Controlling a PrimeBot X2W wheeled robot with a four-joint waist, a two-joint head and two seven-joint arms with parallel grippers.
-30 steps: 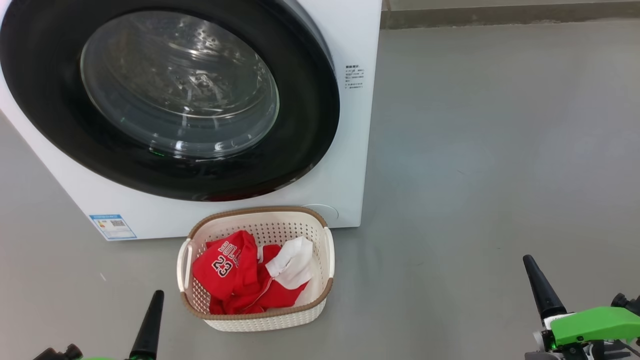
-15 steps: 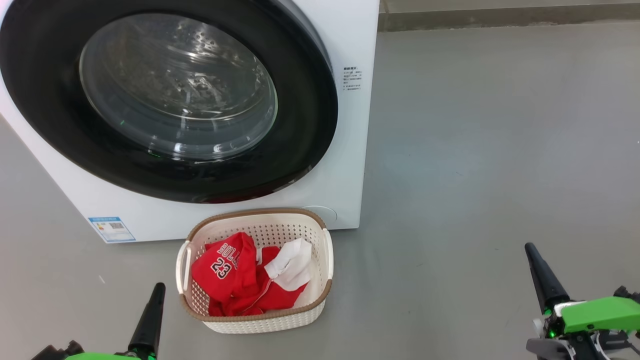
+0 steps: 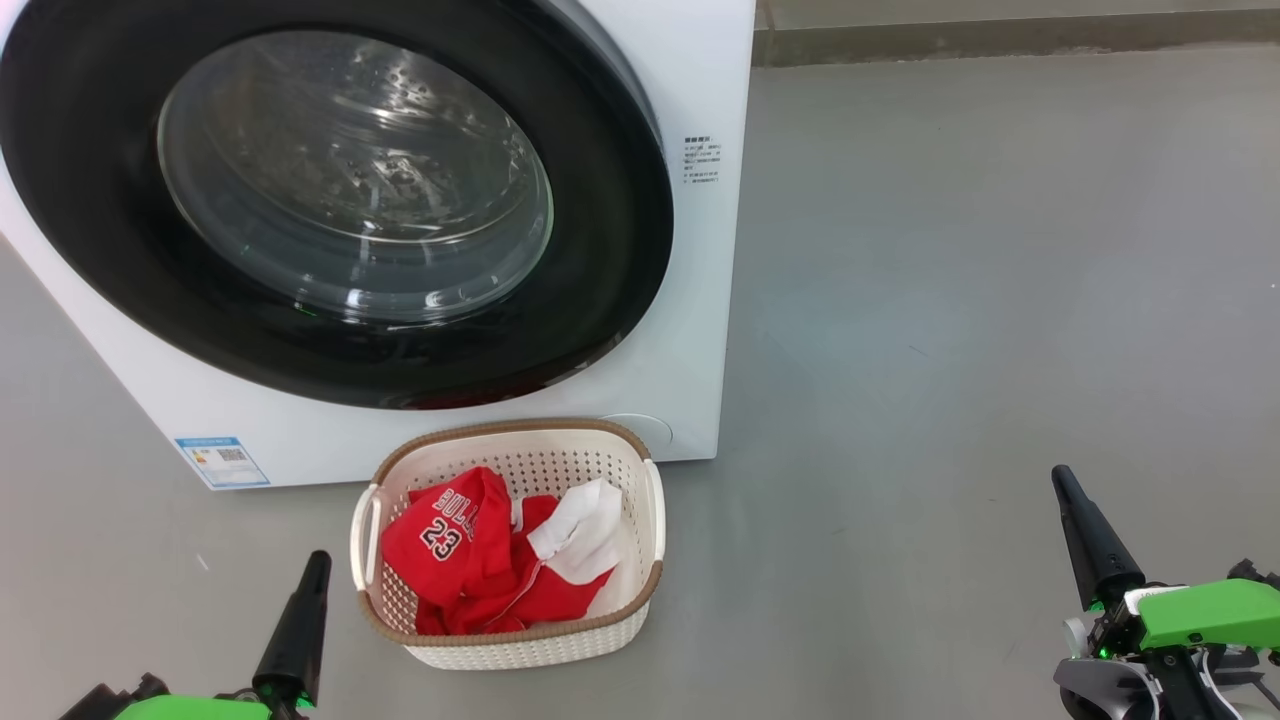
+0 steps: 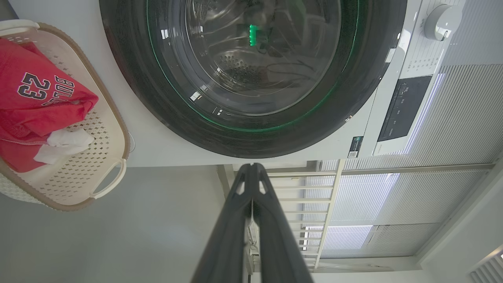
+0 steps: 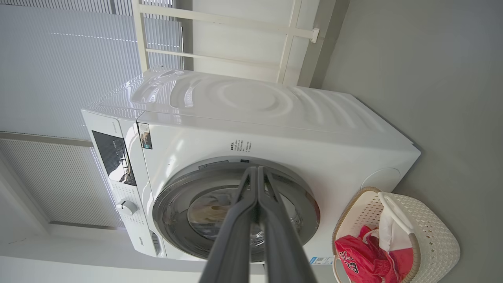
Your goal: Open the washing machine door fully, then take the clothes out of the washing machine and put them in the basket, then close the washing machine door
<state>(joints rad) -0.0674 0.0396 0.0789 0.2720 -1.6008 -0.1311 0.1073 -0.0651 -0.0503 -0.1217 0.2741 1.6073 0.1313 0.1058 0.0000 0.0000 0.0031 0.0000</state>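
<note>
The white washing machine (image 3: 690, 300) stands at the upper left of the head view, and its black-rimmed round door (image 3: 600, 240) lies flat against its front. The cream basket (image 3: 640, 600) sits on the floor just below it, holding the red clothes (image 3: 450, 540), among them a "BULLS 23" jersey and a white piece. My left gripper (image 3: 315, 562) is shut and empty, low and left of the basket. My right gripper (image 3: 1060, 478) is shut and empty, far right over bare floor. The wrist views show the door (image 4: 157, 94) (image 5: 302, 196), the basket (image 4: 114, 125) (image 5: 436, 236) and pressed-together fingers (image 4: 243, 184) (image 5: 251, 181).
Grey floor (image 3: 950, 300) spreads to the right of the machine, with a wall base (image 3: 1000, 35) along the top. A blue label (image 3: 222, 460) sits low on the machine's front. The control panel and dial (image 4: 442, 17) and window blinds (image 4: 393, 196) appear in the wrist views.
The head camera has shifted slightly, sliding the whole scene a little down-left. The right gripper's tip has risen in the picture. Door, basket and clothes stay as they were.
</note>
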